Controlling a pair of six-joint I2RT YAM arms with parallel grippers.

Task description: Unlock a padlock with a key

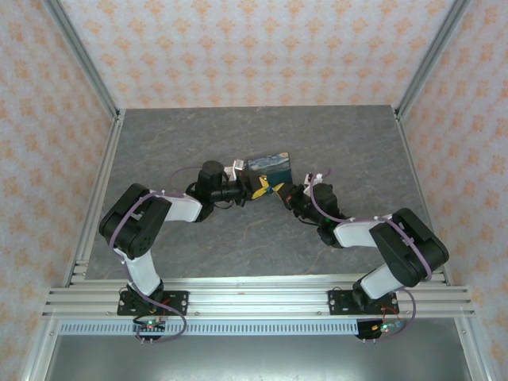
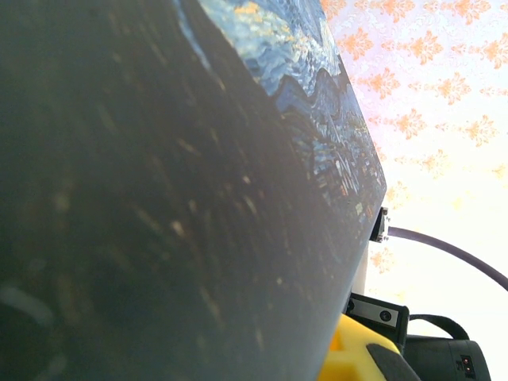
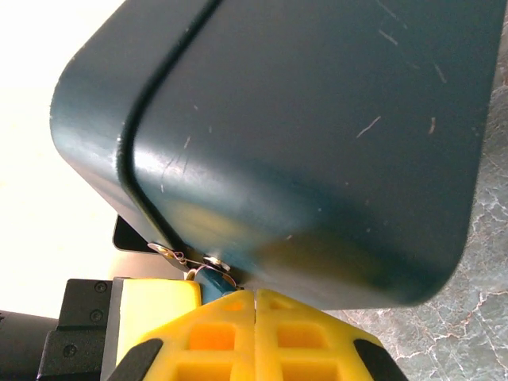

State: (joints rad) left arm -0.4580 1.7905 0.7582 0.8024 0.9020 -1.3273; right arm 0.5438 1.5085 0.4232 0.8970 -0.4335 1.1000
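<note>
Right pincer (image 3: 254, 300): clenched, tips touching the padlock (image 3: 209, 279) at the box (image 3: 317, 143) edge.
Left pincer (image 1: 259, 186): clenched; contents unclear.
Progress: padlock reached, but unlocking apparently not yet done.

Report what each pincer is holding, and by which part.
Cannot be told. The right pincer is shut, with the padlock just off its tips at the box edge; what the left pincer grips is hidden.

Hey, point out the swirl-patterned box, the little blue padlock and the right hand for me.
box (image 1: 268, 167): top external view, on its patterned top face.
padlock (image 3: 211, 282): right wrist view, on the blue body just below the box's edge.
right hand (image 3: 254, 298): right wrist view, at the seam between its shut yellow fingertips.
</note>
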